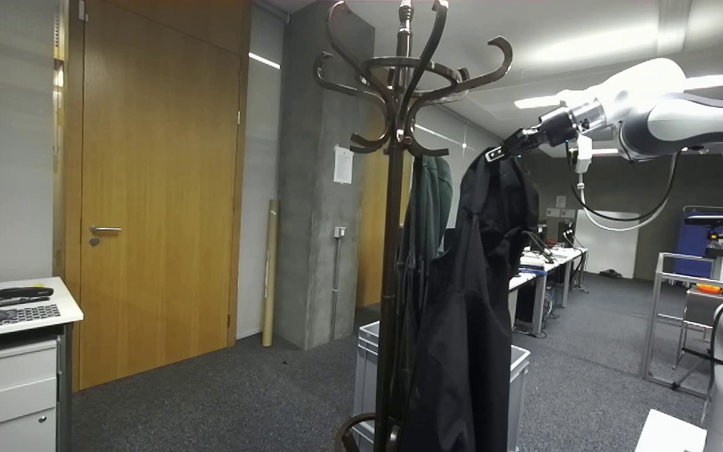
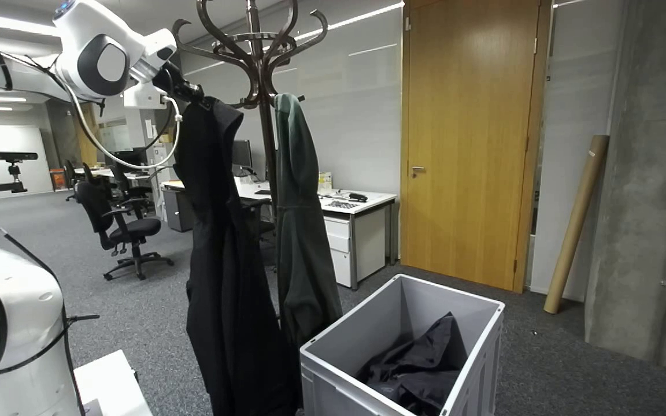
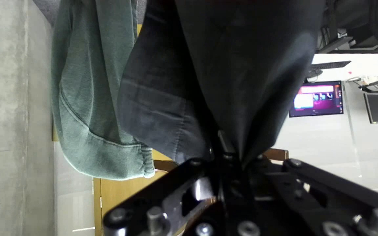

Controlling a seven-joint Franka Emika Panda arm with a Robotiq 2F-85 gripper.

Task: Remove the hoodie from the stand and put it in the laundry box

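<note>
Aloft, the arm [image 1: 644, 116] holds its gripper [image 1: 496, 154] sloping down, seemingly pinched together on the hoodie [image 1: 474, 301].

White light from overhead lights [image 1: 706, 82].
The arm [image 1: 641, 85] is nearly bleached out; thin bright streaks cross the pale wall [image 2: 356, 86]; the hoodie [image 1: 471, 301] sinks to near-black, its folds faint; in the wrist view, the jaws are blurred.

Below my gripper [image 1: 495, 153] lies grey carpet [image 2: 148, 306]; above it, strip lights [image 2: 12, 23]; well apart from it, in both exterior views, stand a wooden door [image 2: 466, 144], a concrete pillar [image 2: 631, 237] and, lower, a white desk [image 2: 376, 200].
</note>
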